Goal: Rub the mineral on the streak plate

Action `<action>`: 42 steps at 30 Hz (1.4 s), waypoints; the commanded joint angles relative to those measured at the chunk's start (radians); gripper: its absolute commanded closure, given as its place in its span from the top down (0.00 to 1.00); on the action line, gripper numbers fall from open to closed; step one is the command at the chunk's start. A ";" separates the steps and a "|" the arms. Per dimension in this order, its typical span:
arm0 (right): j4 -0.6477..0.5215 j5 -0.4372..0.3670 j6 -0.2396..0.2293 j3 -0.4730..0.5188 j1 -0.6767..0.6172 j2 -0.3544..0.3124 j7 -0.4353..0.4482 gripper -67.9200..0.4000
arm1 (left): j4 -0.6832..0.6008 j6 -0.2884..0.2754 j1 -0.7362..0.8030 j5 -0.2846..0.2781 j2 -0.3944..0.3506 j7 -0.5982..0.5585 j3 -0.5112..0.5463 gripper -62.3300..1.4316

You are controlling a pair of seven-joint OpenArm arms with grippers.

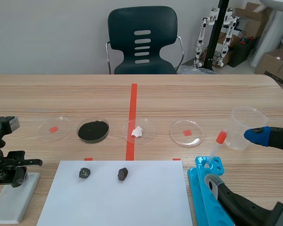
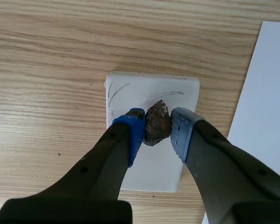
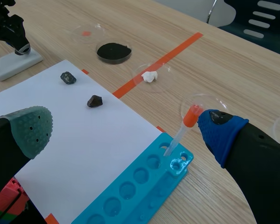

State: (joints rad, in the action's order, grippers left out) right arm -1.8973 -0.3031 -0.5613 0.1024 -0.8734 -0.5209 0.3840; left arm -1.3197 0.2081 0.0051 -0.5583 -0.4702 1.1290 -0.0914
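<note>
Left gripper (image 2: 157,133) squeezes the brown mineral (image 2: 157,122) over the white streak plate (image 2: 144,88), well inside its edges, wooden table (image 2: 46,70) all around. Right gripper (image 3: 126,128) hangs wide open.

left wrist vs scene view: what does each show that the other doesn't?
Left wrist only: the mineral clamped in the left gripper, and grey streaks on the streak plate. Scene only: two loose rocks, four dishes, the beaker, blue rack and chair. Both: left gripper, streak plate, white paper, table.
</note>
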 commanded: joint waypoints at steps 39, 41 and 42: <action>-0.015 -0.014 0.000 -0.001 0.009 0.000 0.015 1.00 | 0.018 0.002 -0.008 0.015 0.010 0.024 0.000 0.16; -0.015 -0.014 0.000 -0.001 0.009 0.000 0.015 1.00 | 0.018 -0.004 -0.008 -0.005 0.010 0.020 0.000 0.16; -0.015 -0.014 0.000 -0.001 0.009 0.000 0.015 1.00 | 0.018 -0.013 -0.008 -0.018 0.010 0.016 0.000 0.16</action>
State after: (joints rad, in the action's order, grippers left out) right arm -1.8973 -0.3031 -0.5613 0.1024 -0.8734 -0.5209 0.3840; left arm -1.3106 0.2066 -0.0006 -0.5556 -0.4629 1.1439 -0.0917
